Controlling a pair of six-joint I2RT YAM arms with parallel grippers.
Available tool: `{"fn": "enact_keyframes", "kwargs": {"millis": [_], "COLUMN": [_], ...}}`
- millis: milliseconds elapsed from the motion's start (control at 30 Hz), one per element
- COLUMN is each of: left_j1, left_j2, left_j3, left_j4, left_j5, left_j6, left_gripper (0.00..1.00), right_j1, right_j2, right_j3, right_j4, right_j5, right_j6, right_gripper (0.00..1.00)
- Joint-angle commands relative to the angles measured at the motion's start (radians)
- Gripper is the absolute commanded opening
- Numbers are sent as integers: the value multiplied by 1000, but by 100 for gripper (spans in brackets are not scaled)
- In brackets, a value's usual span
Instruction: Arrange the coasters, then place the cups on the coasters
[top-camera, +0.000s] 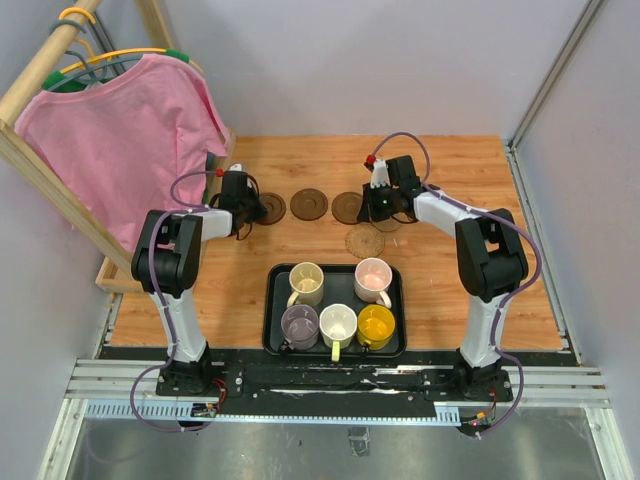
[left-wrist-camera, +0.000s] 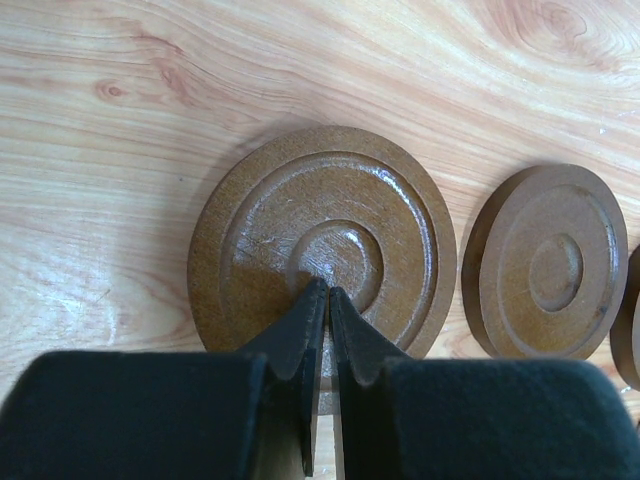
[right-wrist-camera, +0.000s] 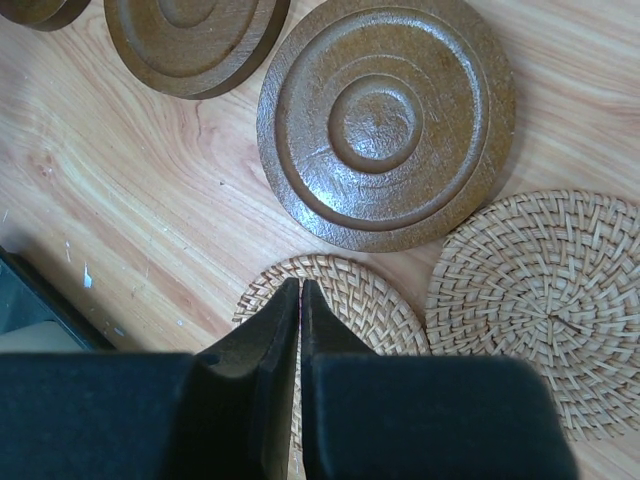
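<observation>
Three dark brown coasters (top-camera: 309, 204) lie in a row across the wooden table. My left gripper (top-camera: 248, 210) (left-wrist-camera: 327, 292) is shut, its tips resting on the middle of the leftmost one (left-wrist-camera: 322, 225). Its neighbour (left-wrist-camera: 550, 262) lies just to the right. My right gripper (top-camera: 380, 212) (right-wrist-camera: 300, 284) is shut, tips over a tan woven coaster (right-wrist-camera: 385, 300). A second woven coaster (right-wrist-camera: 545, 300) lies beside it, below a dark one (right-wrist-camera: 385, 120). Several cups stand in the black tray (top-camera: 270, 310): cream (top-camera: 306, 283), pink (top-camera: 373, 280), grey-lilac (top-camera: 299, 325), white (top-camera: 338, 325) and amber (top-camera: 376, 326).
A pink shirt (top-camera: 120, 130) hangs on a wooden rack (top-camera: 40, 70) at the far left, over the table's edge. A corner of the black tray (right-wrist-camera: 25, 300) shows at the left of the right wrist view. Grey walls close in the back and right.
</observation>
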Motion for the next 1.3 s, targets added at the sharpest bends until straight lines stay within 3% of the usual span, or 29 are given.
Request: {"fn": "enact_keyframes", "kwargs": {"millis": [0, 333, 800, 1267], "left_j1": [5, 5, 5, 5], "left_j2": [25, 12, -185, -208], "left_j3": [17, 129, -33, -94], "left_j4": [-57, -48, -10, -4], "left_j5": [10, 62, 101, 96], "left_j6": [1, 4, -15, -26], "left_gripper": [11, 11, 12, 12], "right_j1": [30, 34, 41, 68], "right_j2": [17, 77, 107, 120], "right_j3": [-2, 1, 51, 73], "right_j4": [-29, -48, -45, -53], "right_j5": [-20, -22, -41, -23], "right_j6": [-31, -37, -23, -30], "right_gripper": [5, 4, 4, 4]}}
